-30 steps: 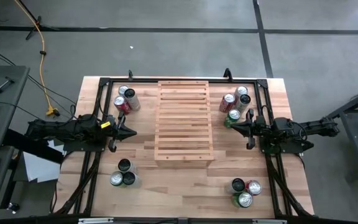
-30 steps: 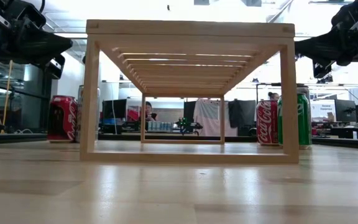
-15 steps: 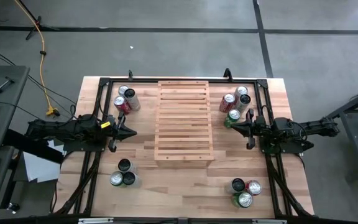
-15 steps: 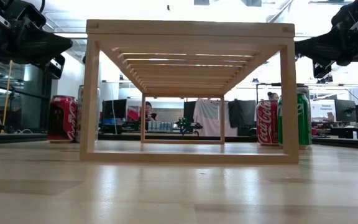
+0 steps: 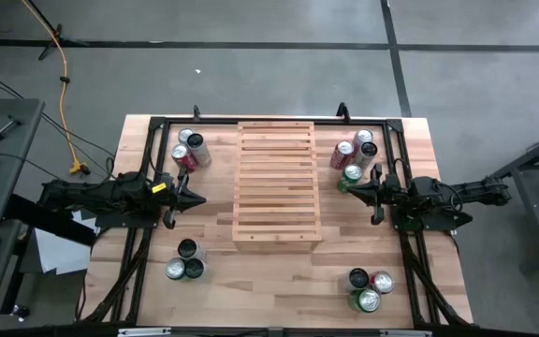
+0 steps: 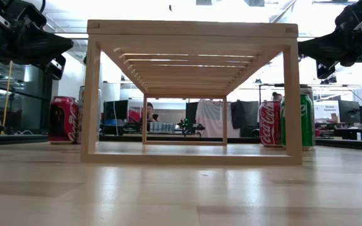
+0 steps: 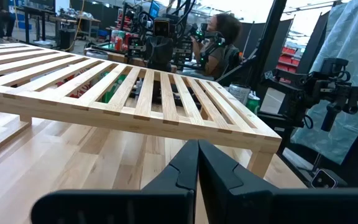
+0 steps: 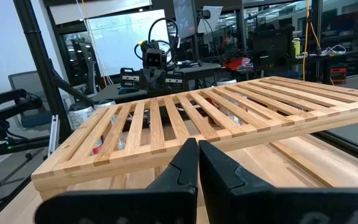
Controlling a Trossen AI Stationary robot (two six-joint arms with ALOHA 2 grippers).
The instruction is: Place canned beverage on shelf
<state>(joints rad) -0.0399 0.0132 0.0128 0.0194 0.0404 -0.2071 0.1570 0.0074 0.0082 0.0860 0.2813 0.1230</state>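
The shelf (image 5: 277,180), a light-wood rack of parallel slats, stands on its legs in the middle of the table, and nothing lies on its top (image 6: 190,28). Canned beverages stand upright in groups: far left (image 5: 190,150), far right (image 5: 354,154), near left (image 5: 185,262) and near right (image 5: 368,288). My left gripper (image 5: 199,198) hovers level at the shelf's left side, shut and holding nothing, its tips (image 7: 197,144) pointing at the rack. My right gripper (image 5: 349,192) hovers level at the shelf's right side, also shut on nothing (image 8: 197,143), close to a green can (image 5: 352,173).
A black frame (image 5: 157,122) runs around the tabletop's edges. Bare wood lies between the shelf and the near edge (image 5: 274,281). In the low view a red can (image 6: 63,119) shows left of the shelf, and a cola can (image 6: 269,123) and a green one (image 6: 299,120) to its right. A person sits far behind the table (image 6: 148,113).
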